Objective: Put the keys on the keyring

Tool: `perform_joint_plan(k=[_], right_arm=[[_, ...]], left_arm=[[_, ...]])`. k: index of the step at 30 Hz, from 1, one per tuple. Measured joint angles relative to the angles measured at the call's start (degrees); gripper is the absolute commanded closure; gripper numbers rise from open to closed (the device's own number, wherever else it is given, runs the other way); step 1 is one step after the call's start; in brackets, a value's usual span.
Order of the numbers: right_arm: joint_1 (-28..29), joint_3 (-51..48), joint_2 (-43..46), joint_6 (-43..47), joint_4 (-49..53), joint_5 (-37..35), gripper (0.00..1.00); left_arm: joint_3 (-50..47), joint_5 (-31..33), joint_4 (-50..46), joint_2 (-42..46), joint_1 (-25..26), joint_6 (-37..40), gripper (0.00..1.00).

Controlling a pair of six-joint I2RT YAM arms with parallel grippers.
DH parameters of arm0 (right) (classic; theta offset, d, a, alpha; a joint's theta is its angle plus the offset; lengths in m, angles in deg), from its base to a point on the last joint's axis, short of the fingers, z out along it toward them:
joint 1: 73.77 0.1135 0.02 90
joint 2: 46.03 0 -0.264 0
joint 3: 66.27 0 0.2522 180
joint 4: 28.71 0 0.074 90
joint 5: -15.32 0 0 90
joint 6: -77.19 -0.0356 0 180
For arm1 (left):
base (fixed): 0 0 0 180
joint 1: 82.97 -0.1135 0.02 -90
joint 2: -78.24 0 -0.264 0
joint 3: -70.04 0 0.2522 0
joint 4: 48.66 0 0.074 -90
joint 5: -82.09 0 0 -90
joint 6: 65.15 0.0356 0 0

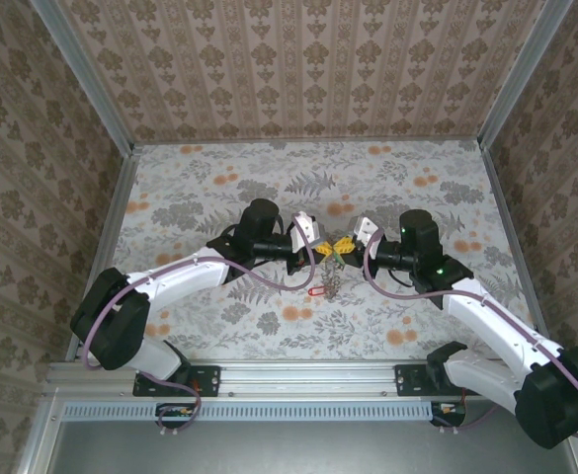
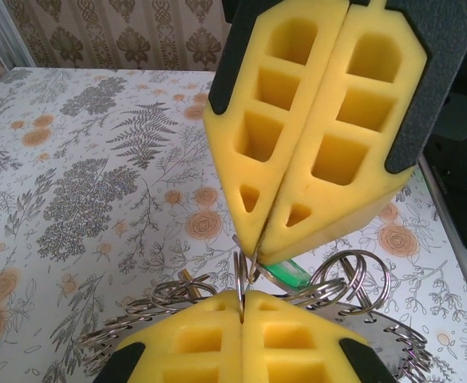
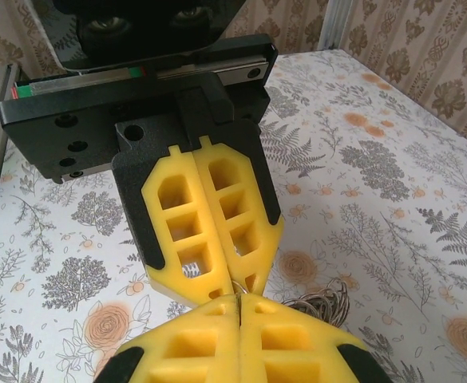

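Observation:
My two grippers meet tip to tip over the middle of the table. The left gripper (image 1: 326, 253) (image 2: 243, 297) is shut on one upright ring of the keyring (image 2: 353, 279), a silvery chain of rings sagging beneath the tips (image 1: 335, 281) (image 3: 322, 303). Facing it, the right gripper (image 1: 348, 248) (image 3: 239, 299) is shut, with its fingers (image 2: 313, 120) pinching the thin metal blade of a green key (image 2: 285, 274) right at that ring. A red key (image 1: 315, 291) tag lies on the table just below the grippers. A brassy key (image 2: 187, 279) sits among the rings.
The floral table (image 1: 219, 188) is boxed in by patterned walls at the back and both sides (image 1: 298, 69). A metal rail (image 1: 298, 375) runs along the near edge by the arm bases. Purple cables (image 1: 269, 279) loop along both arms.

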Motion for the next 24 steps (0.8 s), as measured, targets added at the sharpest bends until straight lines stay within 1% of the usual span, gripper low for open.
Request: perform_joint_plan(k=[11,16,24], right_arm=[[2.97,1.03,-0.11,-0.09,0.24,-6.27,1.00],[4.09,2.29,-0.87,0.52,1.86,-9.68,1.00],[4.66,2.58,-0.87,1.55,3.17,-13.22,1.00]], left_arm=[[0.13,0.63,-0.52,0.00,0.00,0.00,1.00],[0.17,1.70,-0.94,0.00,-0.04,0.00,1.00],[0.24,2.45,-0.98,-0.07,-0.07,0.00,1.00]])
